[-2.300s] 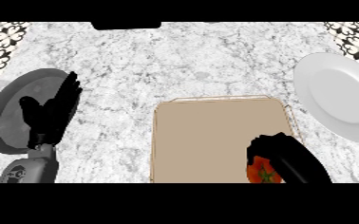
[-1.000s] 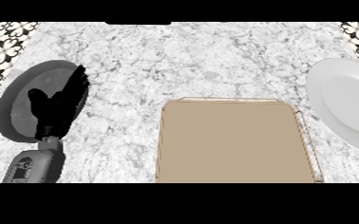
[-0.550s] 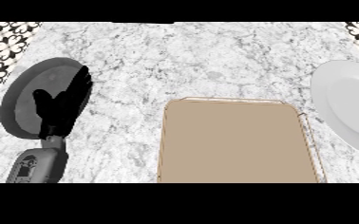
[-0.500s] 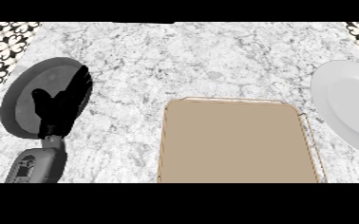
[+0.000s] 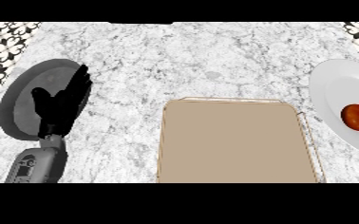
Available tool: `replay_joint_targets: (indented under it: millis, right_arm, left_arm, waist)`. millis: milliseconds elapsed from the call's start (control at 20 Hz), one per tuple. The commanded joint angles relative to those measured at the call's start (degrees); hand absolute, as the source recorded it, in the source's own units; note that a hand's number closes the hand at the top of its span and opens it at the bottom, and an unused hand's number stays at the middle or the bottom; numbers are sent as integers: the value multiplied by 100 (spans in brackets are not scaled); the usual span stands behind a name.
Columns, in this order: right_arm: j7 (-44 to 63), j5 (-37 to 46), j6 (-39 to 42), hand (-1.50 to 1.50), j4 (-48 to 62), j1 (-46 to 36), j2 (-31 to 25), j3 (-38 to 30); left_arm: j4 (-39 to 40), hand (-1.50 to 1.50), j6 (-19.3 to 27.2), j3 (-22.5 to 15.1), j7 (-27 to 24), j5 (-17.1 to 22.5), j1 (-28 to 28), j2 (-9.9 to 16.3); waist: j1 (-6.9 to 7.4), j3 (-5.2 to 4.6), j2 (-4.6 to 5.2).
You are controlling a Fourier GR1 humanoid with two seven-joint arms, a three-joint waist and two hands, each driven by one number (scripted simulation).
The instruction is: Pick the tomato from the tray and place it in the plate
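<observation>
From the head view, looking steeply down, the marble table (image 5: 210, 57) filled most of the scene, white with grey veining. A patterned black-and-white strip showed at its far left and far right corners.

The tan tray (image 5: 235, 142) lay flat at the lower middle, its rounded far corners toward the top and its near end cut off by the lower edge. Nothing sat on the part of it that I could see.

The white plate (image 5: 326, 92) was at the right edge, only partly in view, just beside the tray's far right corner but apart from it. The tomato (image 5: 351, 116) lay in the plate, red-orange, cut by the picture's right border, so only its left part showed.

At the left stood a dark grey round dish (image 5: 28, 90) resting on the table, well apart from the tray. The left hand (image 5: 61, 105) rose in front of it, black, with its fingers (image 5: 80, 83) straight and pointing up and slightly right, the thumb spread to the left. It held nothing and overlapped the dish's right side. Its grey forearm (image 5: 35, 163) came in from the lower left corner.

The right hand did not show anywhere in this view, so I could say nothing of its fingers.
</observation>
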Motion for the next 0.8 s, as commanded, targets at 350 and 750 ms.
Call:
replay_joint_targets:
  millis: [350,750]
  right_arm:
    - [262,-1421,2737,-150,322,-268,-409,-536]
    - [748,-1852,3966,-150,531,-191,-775,-455]
  left_arm:
    - [117,0,97,147,90,2,-100,25]
    - [-27,0,111,100,13,-37,31,-24]
  waist:
    - [-203,-19,-47]
    - [-112,1,-19]
